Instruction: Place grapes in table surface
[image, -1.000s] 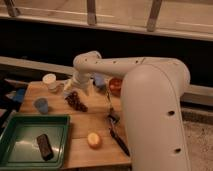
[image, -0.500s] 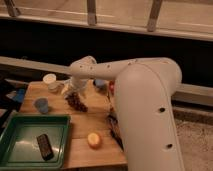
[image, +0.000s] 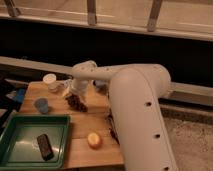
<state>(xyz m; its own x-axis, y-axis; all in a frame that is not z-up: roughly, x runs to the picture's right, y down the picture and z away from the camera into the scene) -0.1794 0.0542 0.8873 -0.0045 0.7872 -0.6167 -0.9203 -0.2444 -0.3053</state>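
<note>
OK, my hand (image: 76, 91) is low over mid-tabletop (image: 80, 131), directly above the grapes (image: 76, 103). It's open and not holding them. Grapes look on the wood. I'd lower it around them, close, and lift straight up, clear of the cup (image: 42, 105) and tray (image: 37, 118).

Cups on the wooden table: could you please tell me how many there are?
2. A white cup stands near the far edge of the table; a blue cup stands nearer, just beyond the green tray. The gripper is at the grapes; the arm may hide others.
</note>
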